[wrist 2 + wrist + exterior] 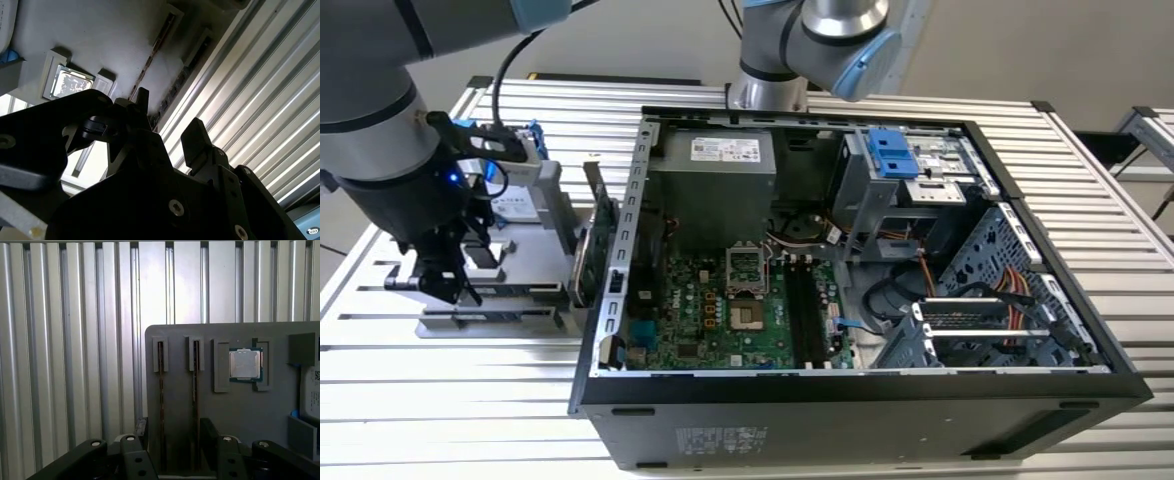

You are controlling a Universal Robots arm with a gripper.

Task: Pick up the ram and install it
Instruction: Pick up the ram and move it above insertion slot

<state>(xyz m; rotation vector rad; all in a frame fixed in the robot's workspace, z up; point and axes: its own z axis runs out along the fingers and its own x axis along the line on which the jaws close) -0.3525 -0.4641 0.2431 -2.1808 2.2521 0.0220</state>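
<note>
Open claw [175, 424] over ram [161, 400], edge-up, long axis parallel to table ribs [50, 340].

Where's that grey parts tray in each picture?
Exterior view: grey tray at the exterior view's left, beside the computer case.
First wrist view: tray holding two ram sticks.
Second wrist view: tray beyond the pincer.
Shared landmark: ribbed table.

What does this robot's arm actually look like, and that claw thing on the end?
The arm is a thick silver-grey tube with light blue joint caps and a black cable. The gripper is black, with two blocky fingers and a small blue light above.
</note>
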